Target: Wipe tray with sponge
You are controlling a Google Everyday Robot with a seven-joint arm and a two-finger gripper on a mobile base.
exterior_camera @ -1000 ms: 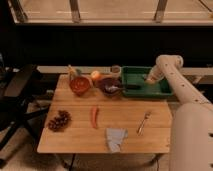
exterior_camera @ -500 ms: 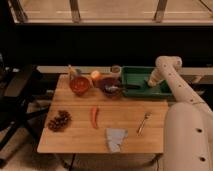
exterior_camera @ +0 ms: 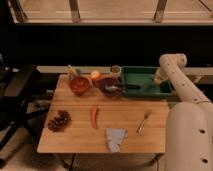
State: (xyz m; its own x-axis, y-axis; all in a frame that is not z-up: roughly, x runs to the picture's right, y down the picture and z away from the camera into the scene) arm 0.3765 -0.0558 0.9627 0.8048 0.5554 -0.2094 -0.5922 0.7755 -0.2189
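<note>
- Camera view: the large rectangular green plastic tray (exterior_camera: 142, 82) sits at the back right corner of the light wooden table (exterior_camera: 125, 125). It is just to the right of a dark round bowl (exterior_camera: 111, 88) with a spoon in it.
- My pale arm reaches in from the right and bends down, so the gripper (exterior_camera: 158, 82) is over the tray at its right end. It is above the tray floor or touching it; I cannot tell which.
- The fingers are pressed together. I cannot pick out the small blue-grey sponge. It may be pinched or hidden at the fingertips, but I would not swear to it.
- Also on the table are a red bowl (exterior_camera: 80, 85), a slim red chilli (exterior_camera: 94, 116) and a metal fork (exterior_camera: 143, 120). A folded grey-blue cloth (exterior_camera: 115, 139) lies at the front edge, well apart from the tray; it is not the sponge.
- Step in hand, as I judge it: the wipe itself, at the tray's right end.
- Next I want a steady sweep leftward along the tray floor, pressing down lightly and staying inside the sloping walls. I should stop short of the left wall so the tray is not shoved into the dark bowl.
</note>
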